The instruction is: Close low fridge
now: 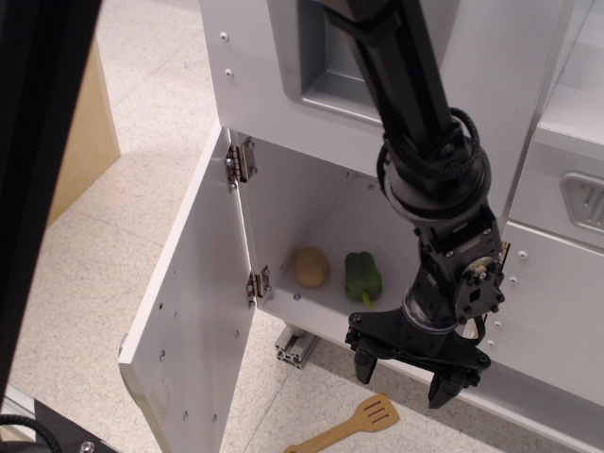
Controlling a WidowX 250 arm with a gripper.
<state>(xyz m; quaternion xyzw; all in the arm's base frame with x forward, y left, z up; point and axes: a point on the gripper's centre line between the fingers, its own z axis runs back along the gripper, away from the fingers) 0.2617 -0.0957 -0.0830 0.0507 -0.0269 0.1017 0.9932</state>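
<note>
The low fridge [311,203] is a white compartment with a white interior. Its tall flat white door [193,302] stands wide open, swung out to the left on two metal hinges [242,162]. The grey handle is hidden behind the door. Inside lie a tan potato-like ball [312,266] and a green toy pepper [363,276]. My gripper [408,377] hangs open and empty in front of the compartment's lower right edge, right of the door and not touching it.
A wooden spatula [351,427] lies on the floor below the gripper. A white panel with a grey recessed dispenser [321,66] sits above the fridge. A white cabinet [566,217] stands at right. A wooden board [83,132] stands at far left.
</note>
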